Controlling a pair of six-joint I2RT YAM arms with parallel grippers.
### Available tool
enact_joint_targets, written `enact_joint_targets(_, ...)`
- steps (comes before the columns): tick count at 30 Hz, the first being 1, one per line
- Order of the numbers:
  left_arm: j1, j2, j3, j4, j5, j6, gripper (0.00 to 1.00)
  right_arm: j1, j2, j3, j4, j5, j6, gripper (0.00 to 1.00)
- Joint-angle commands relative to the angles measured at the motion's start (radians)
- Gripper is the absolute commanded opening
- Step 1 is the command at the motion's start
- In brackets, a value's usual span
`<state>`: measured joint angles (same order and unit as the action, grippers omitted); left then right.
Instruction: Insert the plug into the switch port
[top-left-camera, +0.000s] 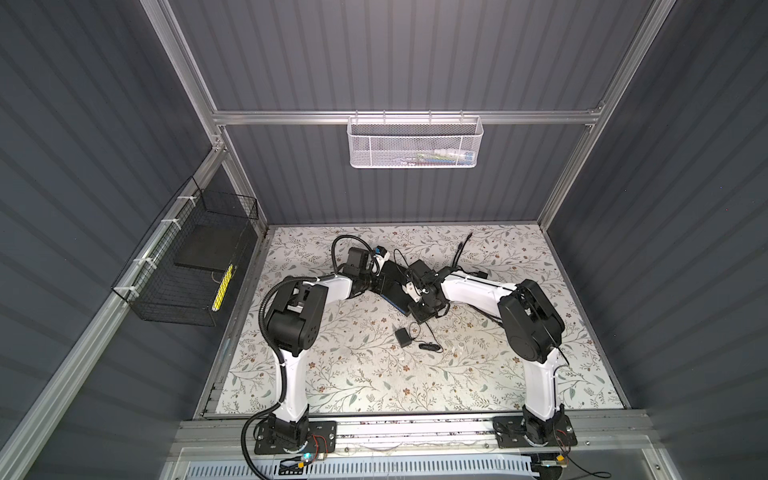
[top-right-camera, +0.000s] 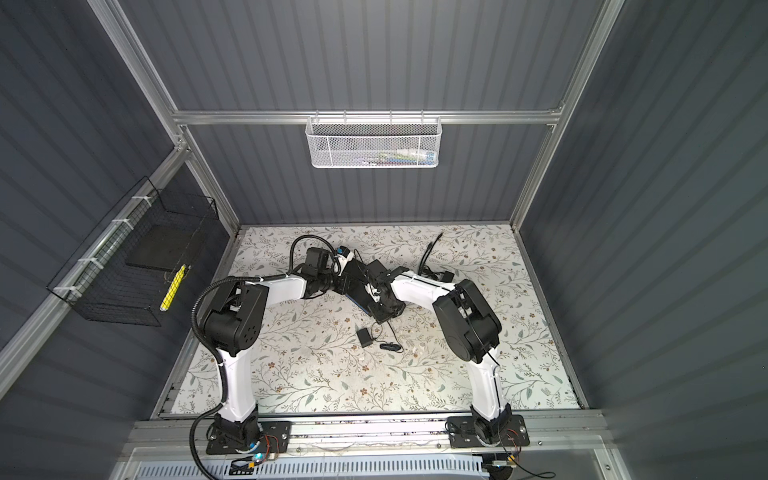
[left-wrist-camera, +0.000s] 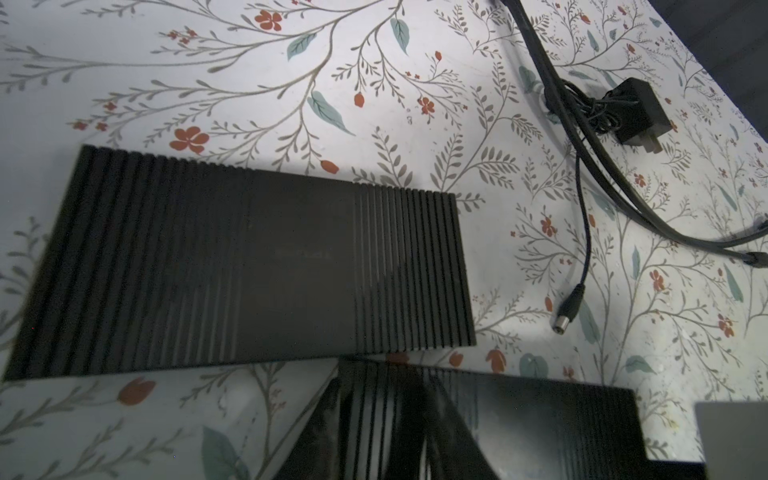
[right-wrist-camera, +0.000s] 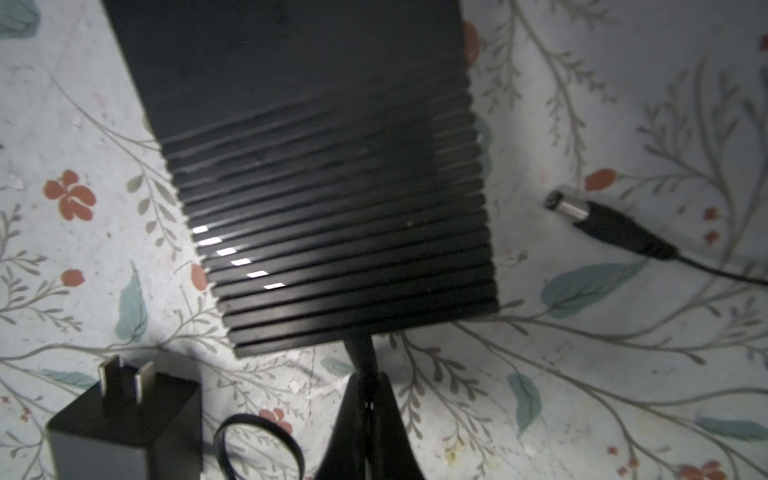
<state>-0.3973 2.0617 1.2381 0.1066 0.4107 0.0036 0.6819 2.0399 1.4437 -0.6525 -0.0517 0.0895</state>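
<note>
Since the right claw (right-wrist-camera: 365, 399) is pinched tight around the thin black plug (right-wrist-camera: 360, 353), right at the short end of the black box (right-wrist-camera: 324, 187) lying flat on the table (top-left-camera: 353, 374), any off angle could shove the box instead of seating it. The port's hidden, and I can't tell how open the left claw (top-left-camera: 378, 286) is.

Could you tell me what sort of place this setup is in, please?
Most likely a lab robot workcell: an aluminium frame with grey wall panels encloses a floral-covered table, and the left arm and right arm are bolted to a front rail.
</note>
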Motion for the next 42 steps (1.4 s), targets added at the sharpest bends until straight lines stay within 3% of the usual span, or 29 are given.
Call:
enact_joint_targets(1, -0.095, 0.069, -0.072, -0.231, 0.112, -0.007, 0.34, 0.000, 0.017, 0.110, 0.357, -0.017, 0.006, 0.00)
enact_joint_targets(42, -0.134, 0.071, -0.101, -0.195, 0.123, -0.029, 0.33, 0.002, 0.068, 0.237, 0.364, -0.001, 0.039, 0.00)
